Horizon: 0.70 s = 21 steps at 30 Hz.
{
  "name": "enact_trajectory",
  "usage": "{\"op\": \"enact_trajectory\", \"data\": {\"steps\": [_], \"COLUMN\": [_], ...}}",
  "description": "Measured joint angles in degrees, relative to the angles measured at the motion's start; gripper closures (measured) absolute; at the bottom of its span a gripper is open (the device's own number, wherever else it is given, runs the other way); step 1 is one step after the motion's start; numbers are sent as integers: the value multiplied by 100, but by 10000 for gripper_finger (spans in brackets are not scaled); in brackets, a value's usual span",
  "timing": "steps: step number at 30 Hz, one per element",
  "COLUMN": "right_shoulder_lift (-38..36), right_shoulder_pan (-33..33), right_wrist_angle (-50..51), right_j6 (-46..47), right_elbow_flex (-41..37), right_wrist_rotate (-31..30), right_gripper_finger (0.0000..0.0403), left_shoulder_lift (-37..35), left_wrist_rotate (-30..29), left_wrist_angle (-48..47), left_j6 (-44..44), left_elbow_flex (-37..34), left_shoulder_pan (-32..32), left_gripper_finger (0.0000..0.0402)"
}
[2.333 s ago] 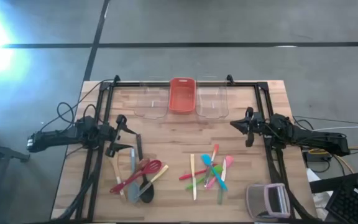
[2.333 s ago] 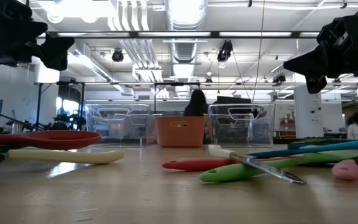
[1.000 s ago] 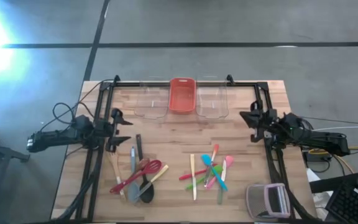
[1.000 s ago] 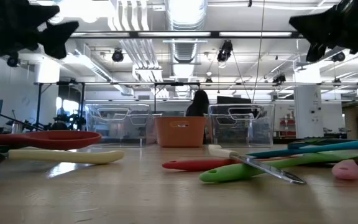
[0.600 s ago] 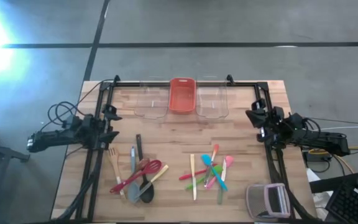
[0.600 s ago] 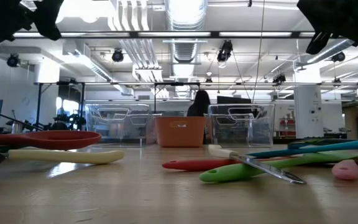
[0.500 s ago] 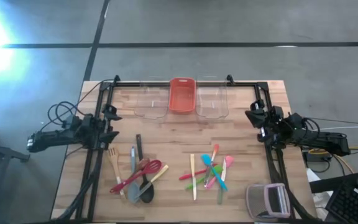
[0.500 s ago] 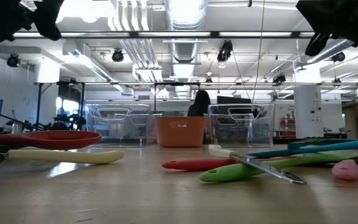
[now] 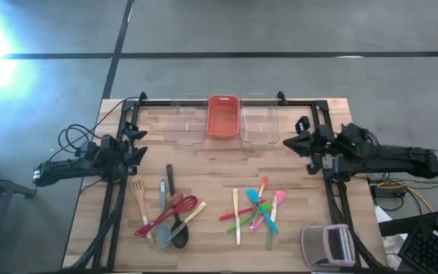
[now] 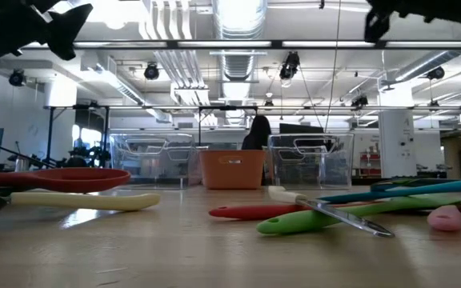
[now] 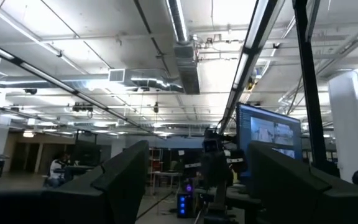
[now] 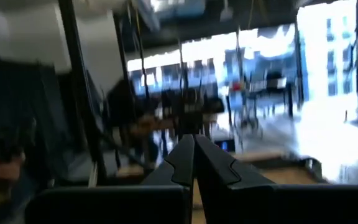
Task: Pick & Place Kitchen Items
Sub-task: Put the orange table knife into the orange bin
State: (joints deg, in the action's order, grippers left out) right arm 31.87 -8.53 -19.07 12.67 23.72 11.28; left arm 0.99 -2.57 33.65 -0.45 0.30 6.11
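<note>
Your left end effector: fingers spread, empty, raised at tabletop left edge. Your right end effector: fingers pressed together, empty, raised near right edge. Large utensils piled near-left on tabletop. Small plastic spoons and pale sticks clustered near-centre, right of large ones. Red bin between clear bins at far edge.

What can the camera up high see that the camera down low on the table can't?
Only the high view shows the grey-and-pink boxy gadget at the table's near right corner, the wooden fork-spatula and both whole arms, left gripper and right gripper, at the table's sides. Only the low view shows the room behind, with ceiling lights and a person. Both show the red bin between two clear bins and the loose utensils, such as the green spoon.
</note>
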Motion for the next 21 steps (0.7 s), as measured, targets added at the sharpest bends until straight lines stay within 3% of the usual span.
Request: {"op": "enact_trajectory", "data": {"steps": [10, 15, 21], "right_shoulder_lift": [2076, 2704, 3298], "right_shoulder_pan": [773, 1247, 2058], "right_wrist_angle": [2680, 4113, 6085], "right_j6": [214, 535, 1823], "right_elbow_flex": [2018, 3016, 4034], "right_wrist_rotate": [-356, -926, -2048], "right_gripper_finger": [394, 394, 394], "left_shoulder_lift": [0, 0, 1], "left_wrist_rotate": [29, 30, 37], "left_wrist_angle": [19, -24, -118], "left_j6": [-928, -927, -1062], "left_elbow_flex": [0, 0, 0], "left_shoulder_pan": [0, 0, 0], "left_gripper_finger": [128, 128, 128]}}
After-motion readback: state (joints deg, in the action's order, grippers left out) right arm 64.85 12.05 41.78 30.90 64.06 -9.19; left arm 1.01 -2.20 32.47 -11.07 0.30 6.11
